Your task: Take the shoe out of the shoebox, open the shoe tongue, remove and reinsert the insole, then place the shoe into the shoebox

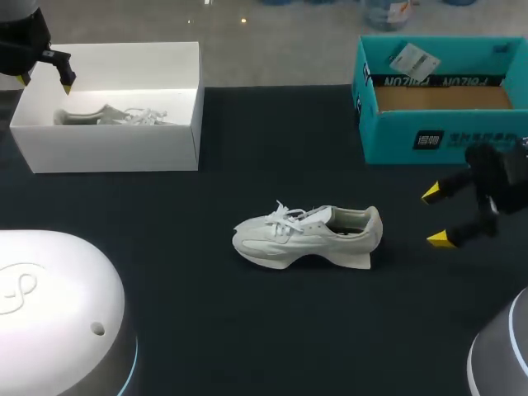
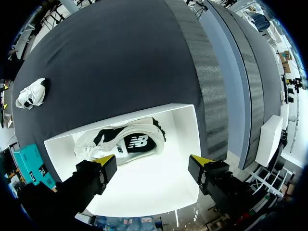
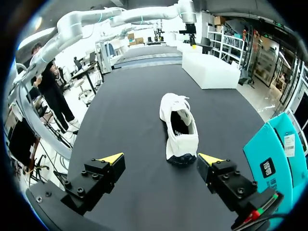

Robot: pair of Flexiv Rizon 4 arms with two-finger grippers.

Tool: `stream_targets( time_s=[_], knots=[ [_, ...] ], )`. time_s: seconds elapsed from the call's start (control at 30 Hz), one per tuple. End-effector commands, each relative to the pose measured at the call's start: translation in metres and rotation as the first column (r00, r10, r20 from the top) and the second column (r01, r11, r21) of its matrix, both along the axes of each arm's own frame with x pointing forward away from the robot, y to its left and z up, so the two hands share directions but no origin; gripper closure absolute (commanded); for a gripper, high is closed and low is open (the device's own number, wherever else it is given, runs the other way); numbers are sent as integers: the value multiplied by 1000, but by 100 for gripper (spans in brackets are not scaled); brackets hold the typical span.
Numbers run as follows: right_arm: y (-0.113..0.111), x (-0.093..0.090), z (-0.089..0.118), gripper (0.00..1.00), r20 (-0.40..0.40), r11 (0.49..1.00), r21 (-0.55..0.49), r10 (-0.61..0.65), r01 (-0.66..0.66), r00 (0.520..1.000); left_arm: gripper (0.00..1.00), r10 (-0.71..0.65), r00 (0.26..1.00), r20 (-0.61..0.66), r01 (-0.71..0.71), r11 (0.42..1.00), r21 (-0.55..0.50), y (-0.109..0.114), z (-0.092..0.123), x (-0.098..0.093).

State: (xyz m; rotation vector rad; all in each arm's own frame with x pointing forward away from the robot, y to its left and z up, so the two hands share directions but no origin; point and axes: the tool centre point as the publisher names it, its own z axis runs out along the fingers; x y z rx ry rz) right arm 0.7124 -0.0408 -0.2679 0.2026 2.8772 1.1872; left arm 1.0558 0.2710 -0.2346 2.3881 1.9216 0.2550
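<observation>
shoe (image 1: 307,237) mid-frame, heel rightward | right gripper (image 1: 436,216) wide, right edge, near heel | left gripper (image 1: 45,82) wide, upper left over white box (image 1: 115,148) | judge: steady heel, lift tongue clear of laces

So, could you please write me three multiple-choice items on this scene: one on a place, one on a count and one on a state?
1. Where does the loose white sneaker lie?
A. in the teal shoebox
B. on the black table
C. in the white shoebox

2. How many sneakers show in all?
A. one
B. two
C. three

3. How is the right pincer?
A. shut on the sneaker
B. shut on the teal shoebox
C. open, holding nothing

Answers:
1 B: it stands on its sole on the table, outside both shoeboxes.
2 B: one is on the table, and a second sneaker lies in the white shoebox.
3 C: its yellow tips stand apart beside the sneaker's heel, with bare table between them.
</observation>
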Motion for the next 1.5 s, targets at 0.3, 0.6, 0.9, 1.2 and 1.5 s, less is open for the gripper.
stream_targets(
  time_s=[0.3, 0.6, 0.9, 1.2, 1.5],
  knots=[
    [-12, 1, -13, 0, 60, 957, 281, 55, -70, 997, 0, -1, 1000, -1, 1, 1000, 1, 1, 0, 0],
    [-7, -6, -7, 0, 113, 997, 80, -12, 3, 994, 0, -1, 1000, -1, 1, 1000, 1, 1, 0, 0],
    [-26, 5, -45, 0, 135, 998, 66, 6, -15, 991, 0, -1, 1000, -1, 1, 1000, 1, 1, 0, 0],
    [-43, 11, -75, 0, 263, 987, 144, 27, -66, 964, 0, -1, 1000, -1, 1, 1000, 1, 1, 0, 0],
    [-37, 21, -91, 0, 251, 983, 172, 24, -69, 968, 0, -1, 1000, -1, 1, 1000, 1, 1, 0, 0]
  ],
)
